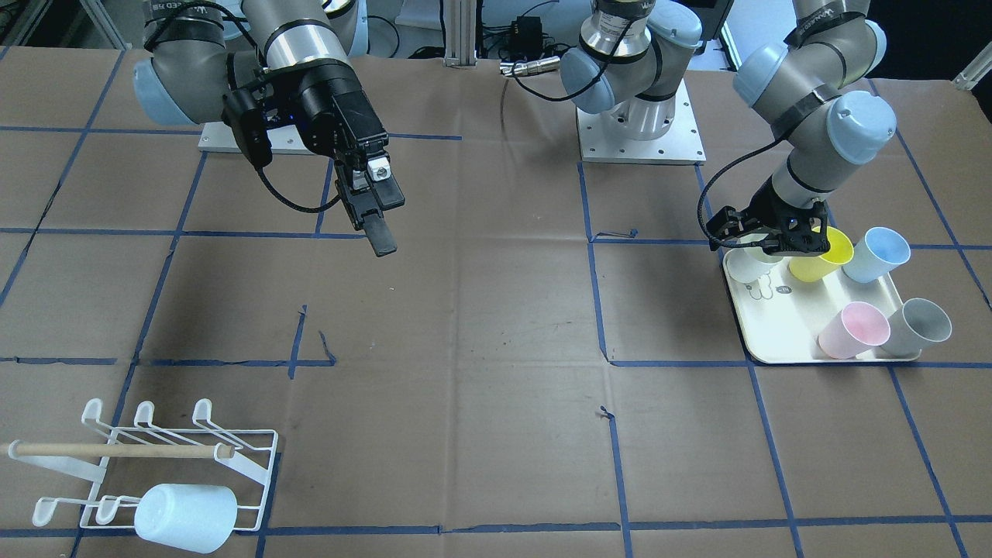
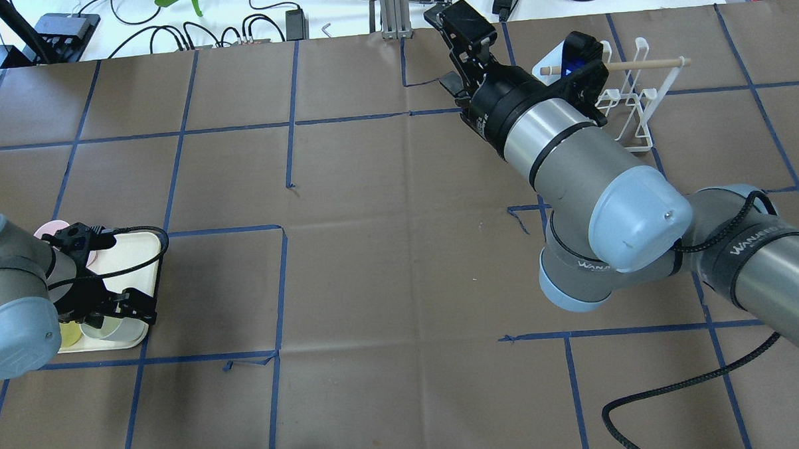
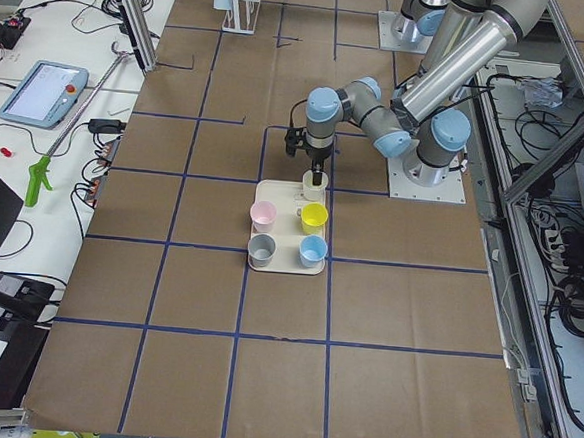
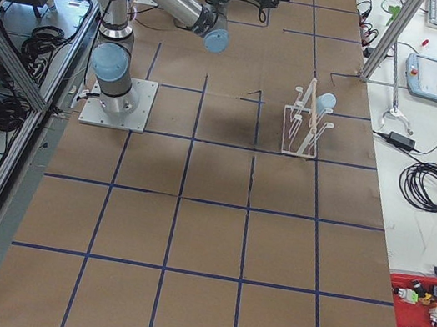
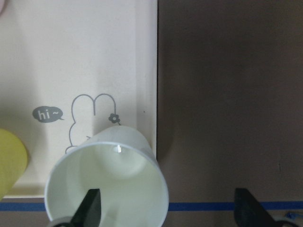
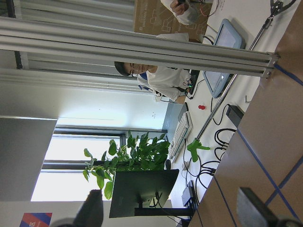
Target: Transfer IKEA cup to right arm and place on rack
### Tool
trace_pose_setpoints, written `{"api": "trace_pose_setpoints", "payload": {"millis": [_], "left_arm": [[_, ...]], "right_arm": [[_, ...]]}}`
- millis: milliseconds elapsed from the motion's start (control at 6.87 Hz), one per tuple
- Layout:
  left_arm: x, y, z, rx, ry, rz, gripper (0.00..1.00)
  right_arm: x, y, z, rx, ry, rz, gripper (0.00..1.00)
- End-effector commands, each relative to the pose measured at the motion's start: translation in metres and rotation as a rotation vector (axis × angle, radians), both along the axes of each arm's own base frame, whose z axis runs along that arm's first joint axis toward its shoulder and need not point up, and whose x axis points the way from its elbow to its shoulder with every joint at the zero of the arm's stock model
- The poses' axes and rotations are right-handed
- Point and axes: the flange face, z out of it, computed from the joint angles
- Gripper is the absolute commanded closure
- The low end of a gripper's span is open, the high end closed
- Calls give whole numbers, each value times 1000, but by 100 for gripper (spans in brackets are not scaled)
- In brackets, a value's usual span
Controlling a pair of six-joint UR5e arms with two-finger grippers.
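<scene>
The white cup [image 5: 106, 182] is seen upright at a corner of the cream tray [image 5: 94, 56], its rim straddled by the spread left gripper [image 5: 168, 209], while the right gripper [image 1: 377, 232], fingers parted, and the rack [image 1: 116, 449] are found well apart from that tray.

Tabletop [image 1: 480, 325]: brown paper, blue tape grid. Cream tray [image 1: 783, 329] with rabbit drawing lies on it.

A robotics lab — its table [image 2: 388, 271] is papered and gridded with blue tape [image 2: 291, 89]. Past the fingers [image 6: 255, 210] of the right gripper [image 6: 173, 215]: aluminium framing [image 6: 142, 49], cables [image 6: 218, 136], a teach pendant [image 6: 228, 34].
</scene>
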Motion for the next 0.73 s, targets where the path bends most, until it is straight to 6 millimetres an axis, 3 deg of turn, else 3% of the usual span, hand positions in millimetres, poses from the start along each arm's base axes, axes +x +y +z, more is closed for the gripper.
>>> {"api": "trace_pose_setpoints", "payload": {"millis": [0,146,291,582], "left_arm": [[4,0,4,8,-36,-2,43],[5,-2,7,4,-40,19,74],[8,-7,12,-3,-40,22,94],[14,-16,27,-34,-54,16,100]], "right_arm": [[0,0,-1,2,-4,-1,0],[0,0,-2,5,-3,-4,0],[0,0,0,4,-4,-6,0],[-1,-2,-1,11,3,-13,0]]}}
